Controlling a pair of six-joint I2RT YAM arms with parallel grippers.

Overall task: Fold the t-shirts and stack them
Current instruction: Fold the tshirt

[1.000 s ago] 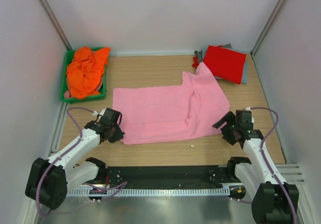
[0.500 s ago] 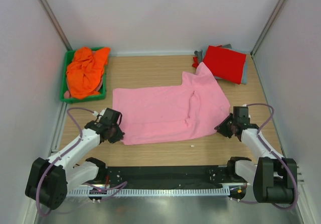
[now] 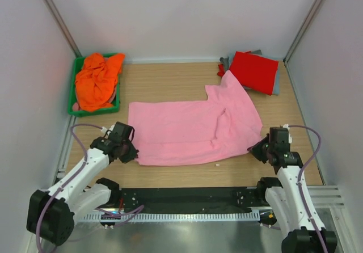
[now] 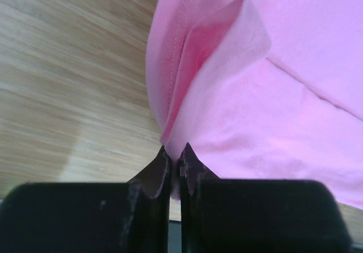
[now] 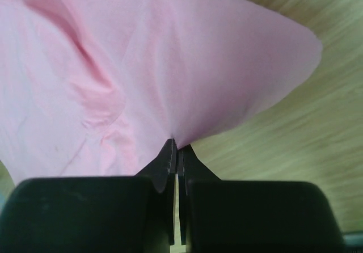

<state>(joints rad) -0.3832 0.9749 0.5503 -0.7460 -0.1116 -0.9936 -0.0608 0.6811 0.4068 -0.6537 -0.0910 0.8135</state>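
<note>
A light pink t-shirt (image 3: 193, 131) lies spread across the middle of the wooden table. My left gripper (image 3: 134, 155) is shut on its near left corner; in the left wrist view the pink cloth (image 4: 249, 94) runs into the closed tips (image 4: 175, 154). At the near right corner my right gripper (image 3: 253, 149) is shut on the edge, and the right wrist view shows the cloth (image 5: 142, 77) pinched between the tips (image 5: 177, 146). A crumpled orange t-shirt (image 3: 97, 80) fills the green basket (image 3: 72, 100). A folded red t-shirt (image 3: 254, 71) rests on a grey one (image 3: 276, 85) at the back right.
The basket stands at the back left against the white side wall. The red and grey stack sits in the back right corner. A small white speck (image 3: 216, 164) lies on the wood near the pink shirt's front edge. A black rail (image 3: 187, 197) runs along the near edge.
My right gripper moved in to the pink shirt's near right corner and shut on it, then rose slightly. The left gripper stayed shut on its corner and shifted slightly.
</note>
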